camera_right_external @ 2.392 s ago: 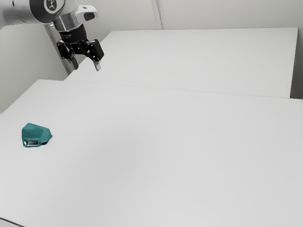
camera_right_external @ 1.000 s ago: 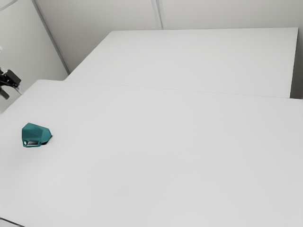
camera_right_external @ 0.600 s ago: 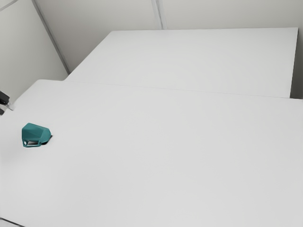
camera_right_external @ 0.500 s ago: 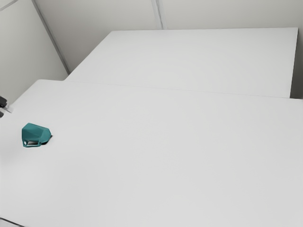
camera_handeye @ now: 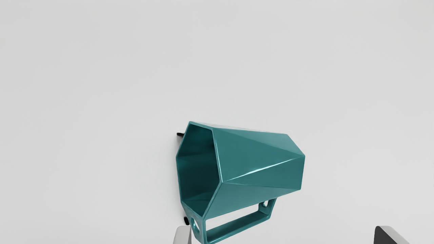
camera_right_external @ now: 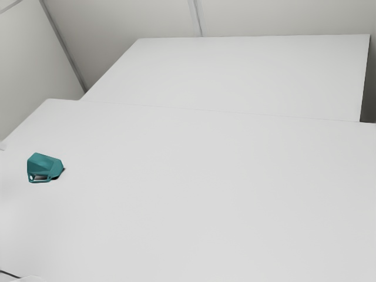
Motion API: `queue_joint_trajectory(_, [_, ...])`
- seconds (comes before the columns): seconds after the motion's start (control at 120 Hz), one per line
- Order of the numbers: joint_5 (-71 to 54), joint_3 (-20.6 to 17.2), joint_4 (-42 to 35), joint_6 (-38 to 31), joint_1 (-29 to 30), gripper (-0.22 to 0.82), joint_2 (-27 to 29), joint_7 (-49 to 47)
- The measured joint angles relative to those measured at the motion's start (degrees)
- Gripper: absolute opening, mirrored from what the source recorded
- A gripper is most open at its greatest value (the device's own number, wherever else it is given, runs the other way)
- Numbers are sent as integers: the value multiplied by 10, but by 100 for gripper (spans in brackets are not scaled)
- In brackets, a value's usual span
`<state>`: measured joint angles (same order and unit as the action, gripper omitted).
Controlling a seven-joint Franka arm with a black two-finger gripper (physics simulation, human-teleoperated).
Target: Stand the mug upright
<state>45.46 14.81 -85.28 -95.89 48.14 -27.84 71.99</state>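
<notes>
Mug [camera_right_external: 44,167], teal and many-sided, lying on its side on a wide white counter [camera_right_external: 205,188], toward the exterior view's left. Beyond the counter, a second flat white surface [camera_right_external: 247,70] stretches in front of pale walls [camera_right_external: 270,17]. The mug's dark, open mouth [camera_handeye: 198,162] faces sideways, and its body narrows toward the base. A pale tip of the end effector [camera_right_external: 2,145] peeks in at the exterior view's left edge, near the mug. In the wrist view, its two fingers [camera_handeye: 183,235] are spread wide, with nothing pinched between them. The mug's angular handle [camera_handeye: 239,225] is on the side toward the fingers, one tip just beside its mouth end; whether they touch, I cannot tell.
</notes>
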Motion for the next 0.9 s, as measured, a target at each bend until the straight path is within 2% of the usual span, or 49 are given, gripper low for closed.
queue_joint_trajectory(0.158, [10,-3,9,9,13,59,-10,-4])
queue_joint_trajectory(0.408, [11,-3,78,38,33,59,-60,-14])
queue_joint_trajectory(0.658, [16,-5,85,68,38,59,-85,-60])
queue_joint_trajectory(0.9, [17,-7,159,88,36,59,-138,-102])
